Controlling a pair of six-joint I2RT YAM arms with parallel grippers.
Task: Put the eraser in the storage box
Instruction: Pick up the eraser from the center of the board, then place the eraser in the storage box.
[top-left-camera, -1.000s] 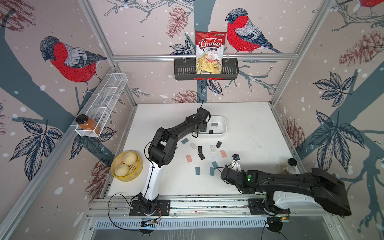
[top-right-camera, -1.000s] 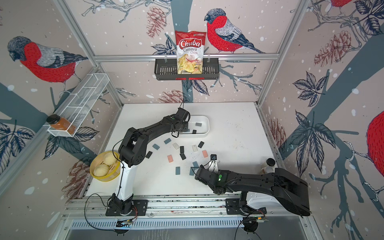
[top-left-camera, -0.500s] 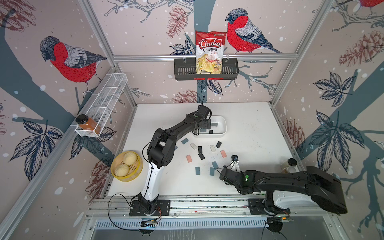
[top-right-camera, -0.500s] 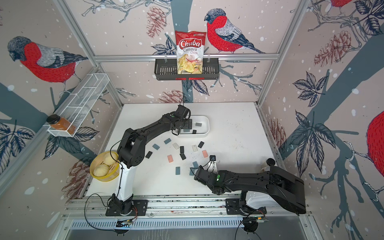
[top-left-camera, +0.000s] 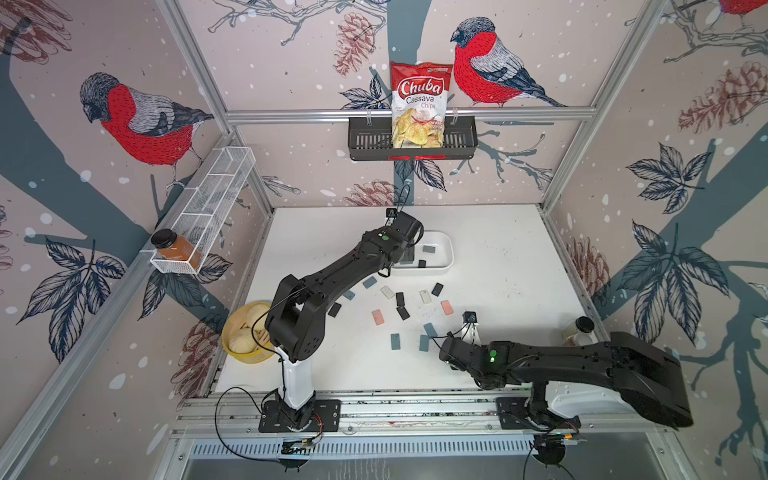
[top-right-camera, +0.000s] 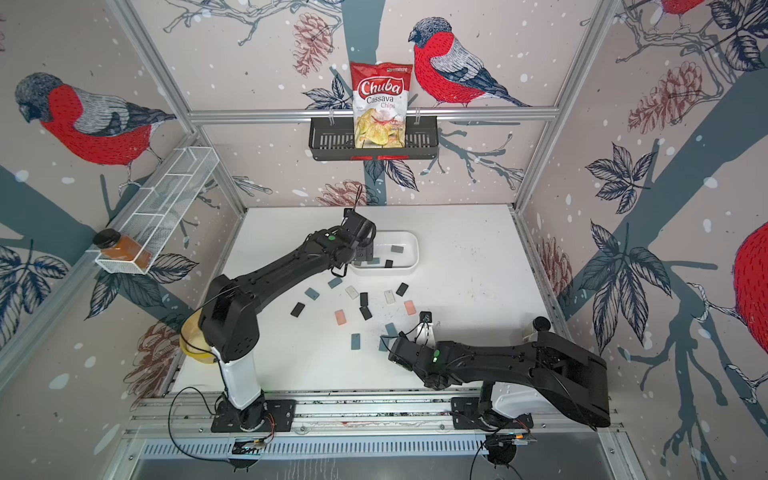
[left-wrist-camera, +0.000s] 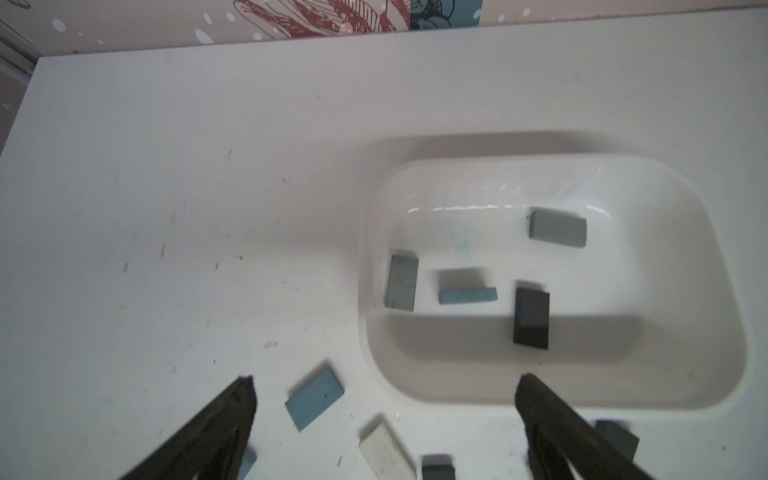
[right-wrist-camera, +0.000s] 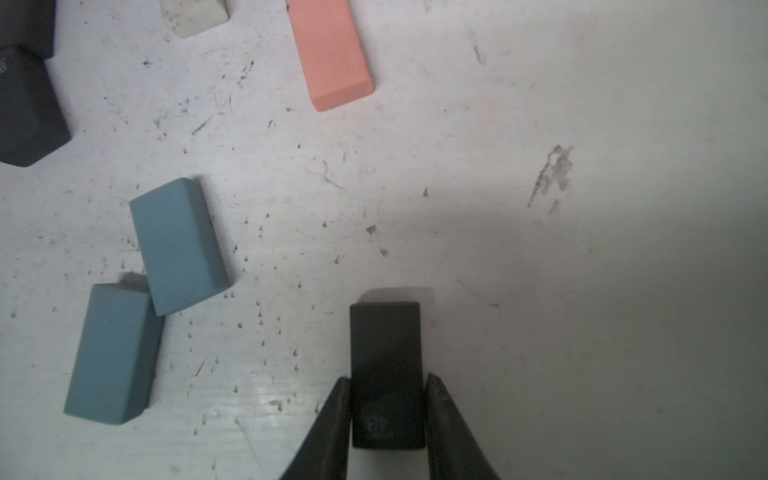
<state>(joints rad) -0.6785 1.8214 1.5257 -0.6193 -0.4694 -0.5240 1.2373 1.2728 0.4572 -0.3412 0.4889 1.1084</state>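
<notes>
Here: L gripper (left-wrist-camera: 385, 381) spread wide, empty, over 9 o'clock end of storage box (left-wrist-camera: 415, 399), which holds four erasers (left-wrist-camera: 557, 227). R gripper (right-wrist-camera: 387, 378) pinches black eraser (right-wrist-camera: 384, 345) on table (right-wrist-camera: 540, 249), at 5 o'clock of loose erasers (top-left-camera: 378, 316). In both top views, storage box lies at their 12 o'clock, well apart from R gripper.

A black eraser (right-wrist-camera: 385, 349) is sitting pinched in the right gripper (right-wrist-camera: 386, 382); the shallow white box (left-wrist-camera: 457, 365) is holding four erasers (left-wrist-camera: 557, 227).

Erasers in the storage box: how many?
4: light grey eraser toward the far side of the storage box; dark grey eraser, blue eraser and black eraser along its near wall. None hidden.
</notes>
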